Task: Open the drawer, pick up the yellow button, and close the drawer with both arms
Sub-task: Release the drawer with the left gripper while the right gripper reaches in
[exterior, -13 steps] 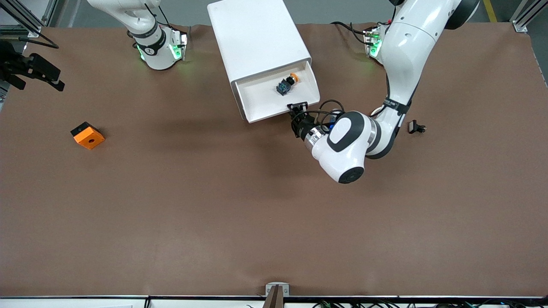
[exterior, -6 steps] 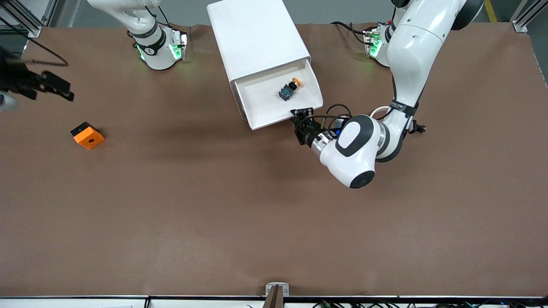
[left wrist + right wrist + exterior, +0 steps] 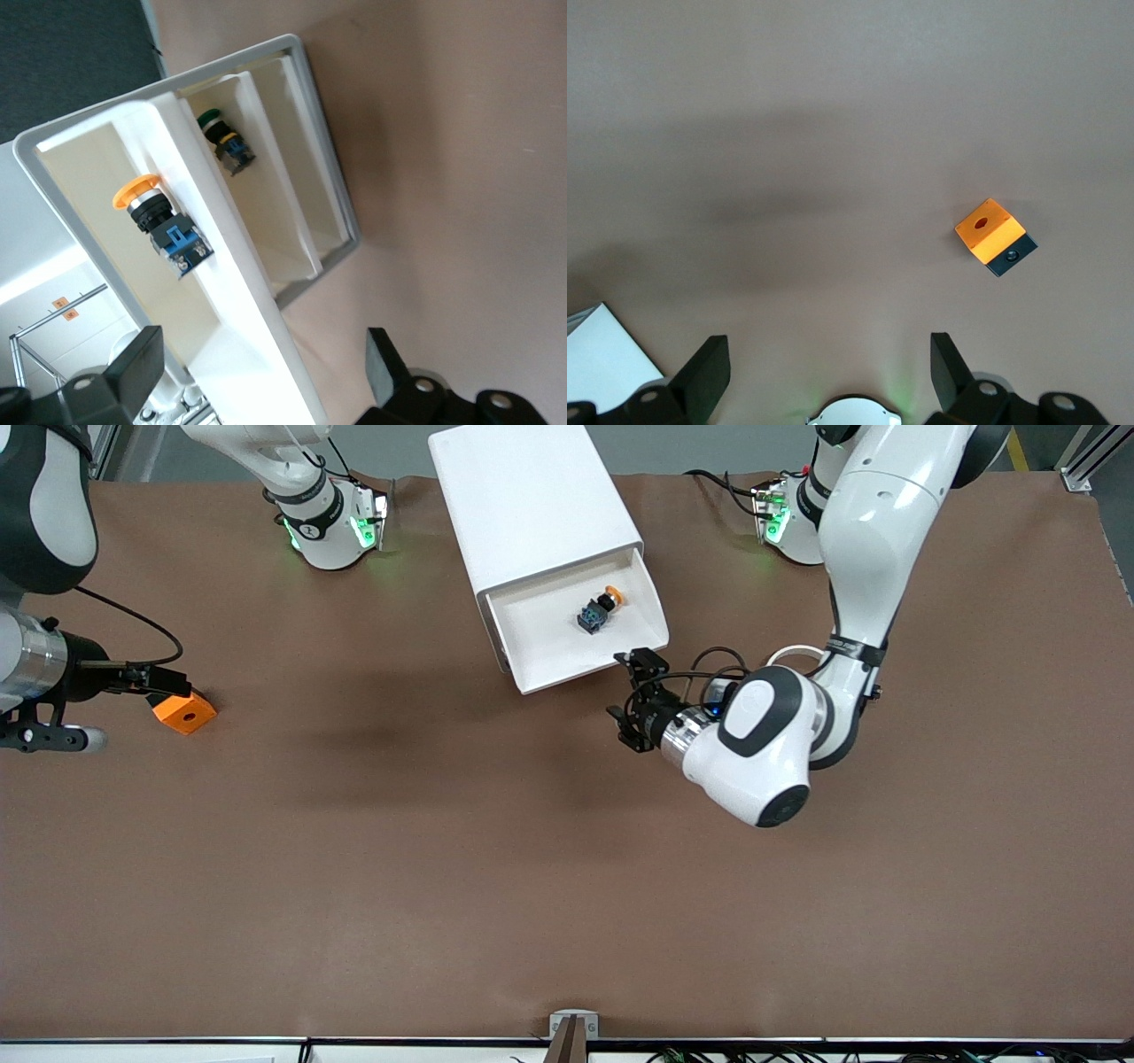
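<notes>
Fingers apart, both grippers | left gripper (image 3: 634,701) just beside open drawer (image 3: 540,657) front — nearer button (image 3: 597,608) | right gripper (image 3: 168,684) over orange block (image 3: 184,713) — well apart

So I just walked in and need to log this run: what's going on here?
The drawer stands pulled out of the white cabinet, with the button lying inside. The left gripper, open, is just in front of the drawer's edge, holding nothing. The right gripper, also open and empty, is over the table beside the orange block.
</notes>
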Action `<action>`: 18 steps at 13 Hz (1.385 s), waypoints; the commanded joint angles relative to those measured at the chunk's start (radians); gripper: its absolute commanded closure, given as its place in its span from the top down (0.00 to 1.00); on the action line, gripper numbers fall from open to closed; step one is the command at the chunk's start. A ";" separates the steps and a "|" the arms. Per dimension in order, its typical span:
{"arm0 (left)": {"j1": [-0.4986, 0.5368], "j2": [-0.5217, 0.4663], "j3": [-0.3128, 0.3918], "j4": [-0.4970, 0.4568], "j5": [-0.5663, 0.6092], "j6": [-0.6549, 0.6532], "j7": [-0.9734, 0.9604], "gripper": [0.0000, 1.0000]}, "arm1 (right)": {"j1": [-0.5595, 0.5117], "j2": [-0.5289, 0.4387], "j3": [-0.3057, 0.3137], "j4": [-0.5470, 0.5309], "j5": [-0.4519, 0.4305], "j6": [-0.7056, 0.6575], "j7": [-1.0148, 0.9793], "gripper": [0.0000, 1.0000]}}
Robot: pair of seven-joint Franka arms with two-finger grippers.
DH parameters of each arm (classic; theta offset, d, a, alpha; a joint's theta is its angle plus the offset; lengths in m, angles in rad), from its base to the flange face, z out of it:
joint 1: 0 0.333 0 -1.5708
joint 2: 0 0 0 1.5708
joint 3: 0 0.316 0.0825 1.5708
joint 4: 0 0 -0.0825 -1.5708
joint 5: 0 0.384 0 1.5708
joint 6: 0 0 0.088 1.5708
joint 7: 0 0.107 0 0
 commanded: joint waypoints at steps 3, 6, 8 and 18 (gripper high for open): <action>0.095 -0.058 0.012 0.029 0.154 -0.021 0.232 1.00 | 0.194 -0.009 0.014 0.020 0.013 -0.033 0.428 1.00; 0.093 -0.096 0.015 0.031 0.407 -0.008 0.448 1.00 | 0.306 -0.033 0.014 0.025 0.157 -0.004 0.669 1.00; 0.095 -0.116 0.018 0.045 0.521 0.007 0.635 1.00 | 0.439 -0.059 0.014 0.029 0.163 0.016 0.854 1.00; 0.176 -0.372 0.029 0.022 0.834 -0.046 1.269 1.00 | 0.889 0.095 0.012 0.133 0.129 0.247 1.583 1.00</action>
